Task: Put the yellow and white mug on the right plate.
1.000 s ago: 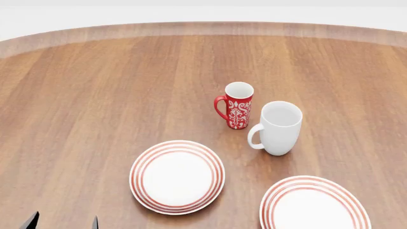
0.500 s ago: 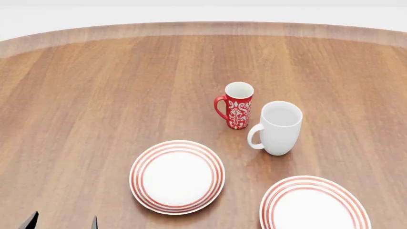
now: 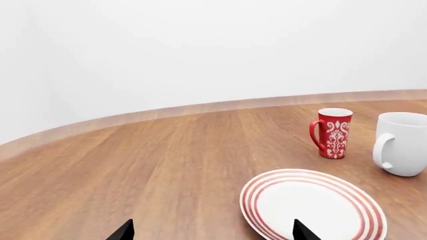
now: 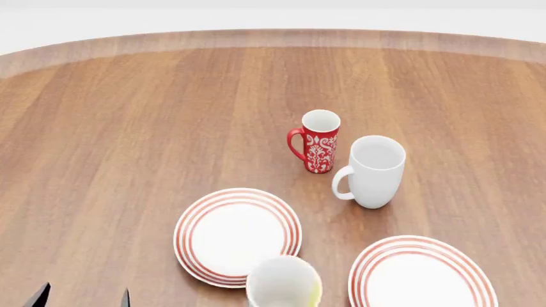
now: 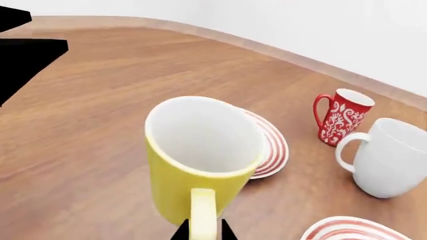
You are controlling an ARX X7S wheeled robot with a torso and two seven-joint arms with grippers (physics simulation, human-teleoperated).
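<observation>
The yellow and white mug hangs low at the front of the head view, between the two plates and overlapping the left plate's near edge. In the right wrist view the mug fills the middle, its yellow handle pinched between the jaws of my right gripper, which is shut on it. The right plate with red rings lies at the front right, also seen as the right plate. My left gripper stands open and holds nothing at the front left.
The left plate lies left of centre. Behind the plates stand a red patterned mug and a plain white mug. The round wooden table's edge curves at the back.
The yellow and white mug has come into the head view at the bottom centre; it was out of view before. The left gripper, plates and other mugs have not moved.
</observation>
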